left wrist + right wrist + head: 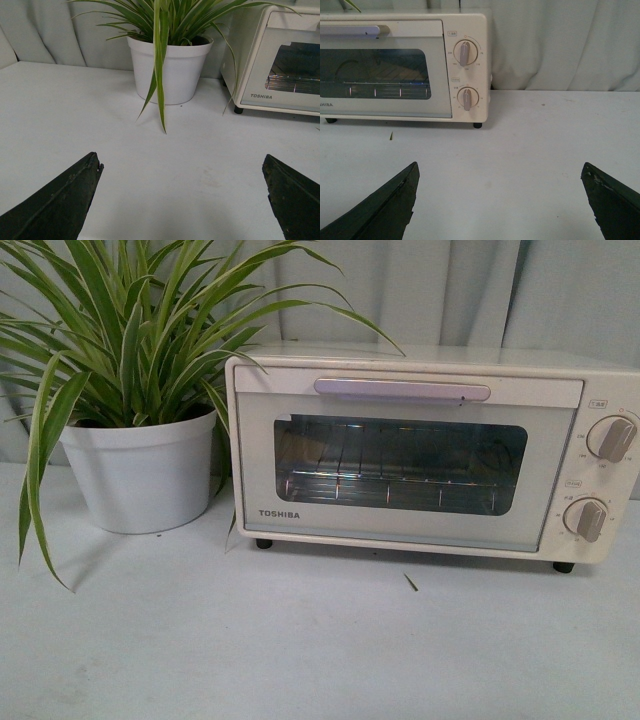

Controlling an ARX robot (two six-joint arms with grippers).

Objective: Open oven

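The cream-white Toshiba oven [420, 450] stands on the white table at the right of the front view, its glass door shut. Its long bar handle [402, 389] runs along the door's top, two grey knobs [612, 438] sit at its right, and a wire rack shows behind the glass. Neither arm shows in the front view. My left gripper [182, 162] is open and empty over bare table, well short of the oven [280, 65]. My right gripper [500, 170] is open and empty, in front of the oven's [405, 65] knob side, apart from it.
A striped-leaf plant in a white pot [140, 475] stands close to the oven's left, its leaves hanging over the oven's corner and the table. A small leaf scrap [410, 581] lies before the oven. A grey curtain [450, 290] hangs behind.
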